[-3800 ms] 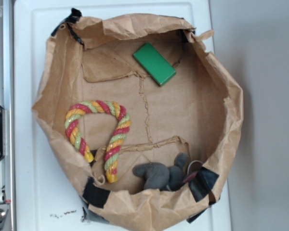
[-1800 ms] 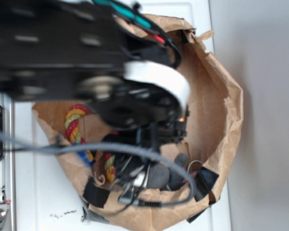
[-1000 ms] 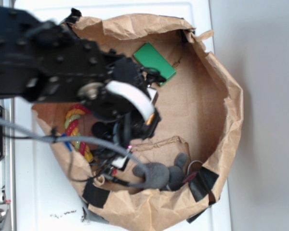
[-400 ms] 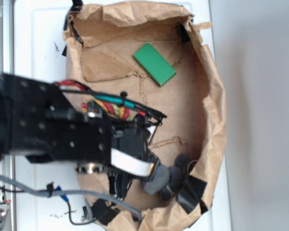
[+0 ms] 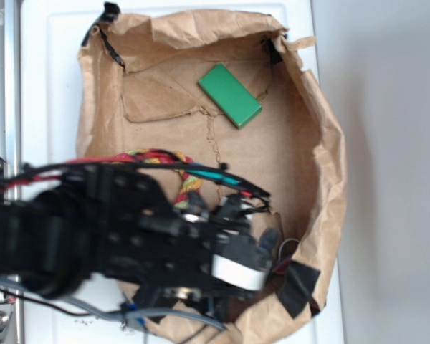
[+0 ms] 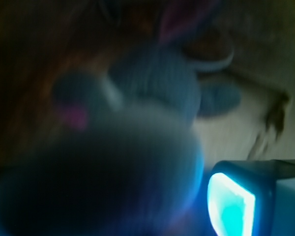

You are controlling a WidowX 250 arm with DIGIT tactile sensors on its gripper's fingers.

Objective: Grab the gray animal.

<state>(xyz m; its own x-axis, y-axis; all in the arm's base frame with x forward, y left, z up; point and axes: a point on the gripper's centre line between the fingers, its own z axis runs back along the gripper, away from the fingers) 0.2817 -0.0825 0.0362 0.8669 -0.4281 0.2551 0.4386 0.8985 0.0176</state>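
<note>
While seen from above: brown paper bag (image 5: 312, 154) spread open on white tabletop (image 5: 57, 86), walls standing up all round, black tape patches at corners. Green block (image 5: 229, 94) flat on bag floor near far side, well apart from everything else. Twisted rope (image 5: 188, 179), red-yellow-green, mostly hidden under black arm (image 5: 93, 233); only a short stretch showing at arm's upper edge. Arm reaching in from left across near half of bag, red and teal wires over its top, grey cable hanging below. Gripper (image 5: 261, 247) low in bag's near right corner, right over gray animal (image 5: 270, 239). Only a small dark lump of animal visible in overhead view, peeking past gripper tip, just beside black tape on bag wall. Rest covered by wrist.

In wrist view: very blurred and dim. Gray animal (image 6: 157, 81) fills upper middle, bluish-gray rounded body, pink ear lining at top, pink spot at left, stubby limb off to right. Large dark blurred mass at bottom left, very near lens, can't identify. Bright cyan-lit pad (image 6: 231, 206) at bottom right, looks like one finger. Pale bag floor beyond to right. Fingers: spread, cannot tell whether pinching animal; contact not visible in either view.
</note>
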